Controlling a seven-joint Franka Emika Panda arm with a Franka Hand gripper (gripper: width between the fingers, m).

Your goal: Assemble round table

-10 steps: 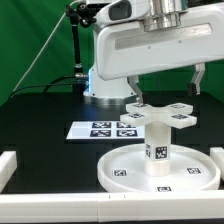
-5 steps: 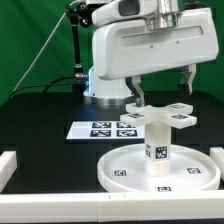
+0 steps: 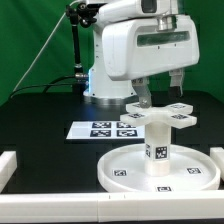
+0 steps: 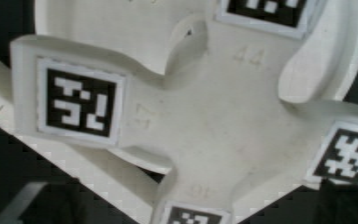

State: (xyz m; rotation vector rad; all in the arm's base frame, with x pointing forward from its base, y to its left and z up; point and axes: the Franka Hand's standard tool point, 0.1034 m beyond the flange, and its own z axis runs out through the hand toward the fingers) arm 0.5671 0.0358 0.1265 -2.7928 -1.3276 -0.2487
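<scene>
The large round disc [image 3: 120,172] lies flat on the black table at the exterior view's right. The short post [image 3: 158,146] stands upright on its middle. The cross-shaped piece [image 3: 160,114] sits level on top of the post. My gripper [image 3: 160,90] hangs just above the cross, open, with its fingers [image 3: 143,96] apart and nothing between them. In the wrist view the cross [image 4: 211,100] fills the picture with its tags, seen from close above, and my fingers show at the bottom corners there.
The marker board [image 3: 105,129] lies flat behind the disc. White rails [image 3: 8,165] edge the table at the exterior view's left and front [image 3: 60,210]. The arm's base [image 3: 100,85] stands at the back, before a green curtain.
The hand has turned about its vertical axis above the cross, so the fingers look closer together in the exterior view. The disc, post and cross have not moved.
</scene>
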